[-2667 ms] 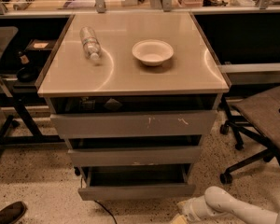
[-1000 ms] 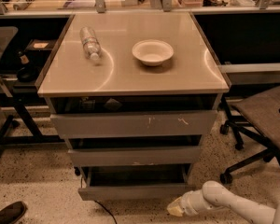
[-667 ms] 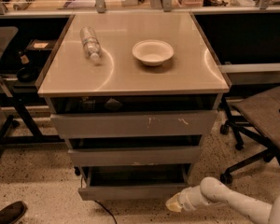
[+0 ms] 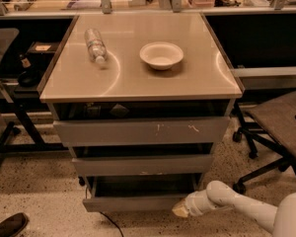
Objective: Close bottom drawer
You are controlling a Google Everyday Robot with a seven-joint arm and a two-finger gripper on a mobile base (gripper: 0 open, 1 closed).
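The bottom drawer [image 4: 138, 202] is the lowest and narrowest of three grey drawers in the cabinet. It stands pulled out, its shallow tray open to view and its plain front facing me. My gripper [image 4: 180, 210] is low at the right, on the end of the white arm [image 4: 237, 206], with its tip at the right end of the drawer's front. I cannot tell if it touches the front.
A plastic bottle [image 4: 94, 45] lies on the cabinet top [image 4: 138, 83] beside a white bowl [image 4: 161, 55]. The top drawer [image 4: 140, 131] and middle drawer [image 4: 143, 165] also stand out. An office chair [image 4: 281, 127] is at the right. A shoe [image 4: 7, 226] is at the bottom left.
My arm has moved left along the floor, bringing the gripper from just in front of the cabinet up to the right end of the bottom drawer's front. The drawers look unmoved.
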